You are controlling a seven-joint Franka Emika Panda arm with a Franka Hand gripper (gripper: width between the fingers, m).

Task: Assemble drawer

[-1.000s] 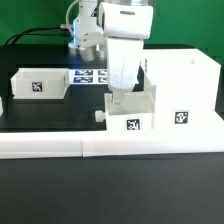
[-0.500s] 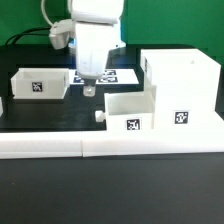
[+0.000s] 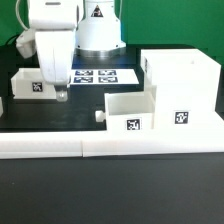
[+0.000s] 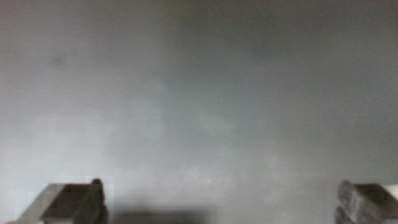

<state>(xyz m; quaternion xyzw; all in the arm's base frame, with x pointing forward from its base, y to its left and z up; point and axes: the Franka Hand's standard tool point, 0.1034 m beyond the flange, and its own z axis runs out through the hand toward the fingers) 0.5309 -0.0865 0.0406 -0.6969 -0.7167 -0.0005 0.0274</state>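
Swinging away toward the exterior view's left, the white robot arm now hangs its jaws low over the matte black counter, just beside the small white open box with a black-and-white tag. A second ago those jaws were down at the middle white tagged drawer box; half a second ago they were halfway across, in front of the marker board.

The middle box now stands by itself, hard against the near left corner of the tall white open cabinet shell, with a small white knob showing on its left side. Whether it sits properly in the shell cannot be told from here. To my judgement the work on that box is over for the present, and the left-hand box is the next piece to be fetched.

The exterior view gives the whole layout, including the white rail along the counter's near edge, but not the gap between the jaws. The wrist view supplies that: two grey fingertips stand wide apart with only blurred grey counter between them. The jaws are released and carry nothing, and no part appears under them yet.
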